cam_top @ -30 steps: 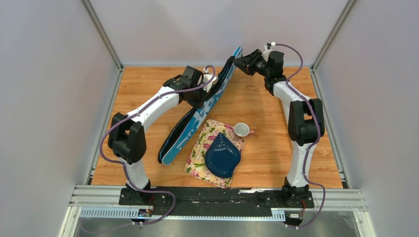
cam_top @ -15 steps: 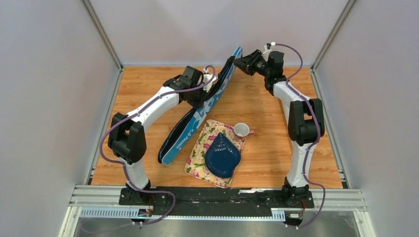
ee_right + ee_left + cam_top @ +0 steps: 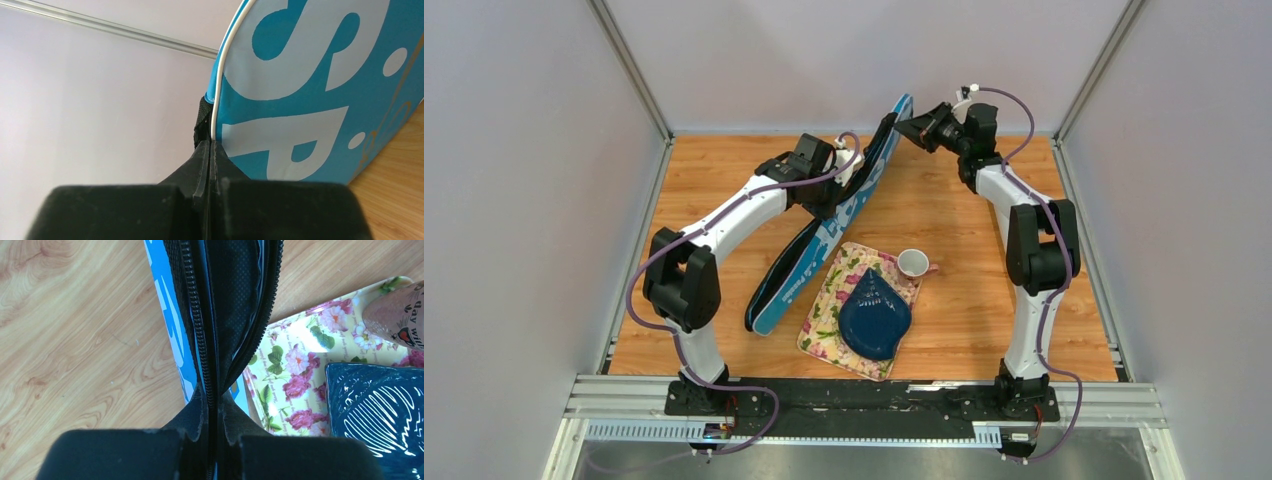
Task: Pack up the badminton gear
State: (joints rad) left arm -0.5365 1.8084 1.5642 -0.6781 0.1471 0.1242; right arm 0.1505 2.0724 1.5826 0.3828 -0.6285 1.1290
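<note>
Clamped tight with the left gripper (image 3: pixel 212 405) on the zipper rim of the racket bag (image 3: pixel 824 245), mid-length. Standing on edge, slanting from 8 o'clock to 12 across the table (image 3: pixel 964 300). Up at 12, pinched fully closed with the right gripper (image 3: pixel 209 150), tips against the bag's black top tab. Toward 6: floral cloth (image 3: pixel 824 320), dark blue plate (image 3: pixel 874 315), white cup (image 3: pixel 912 263).

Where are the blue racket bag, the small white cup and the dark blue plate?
blue racket bag (image 3: pixel 796 283), top view, on its lower blue side panel.
small white cup (image 3: pixel 912 263), top view, on its open mouth.
dark blue plate (image 3: pixel 874 318), top view, on its bare middle.
</note>
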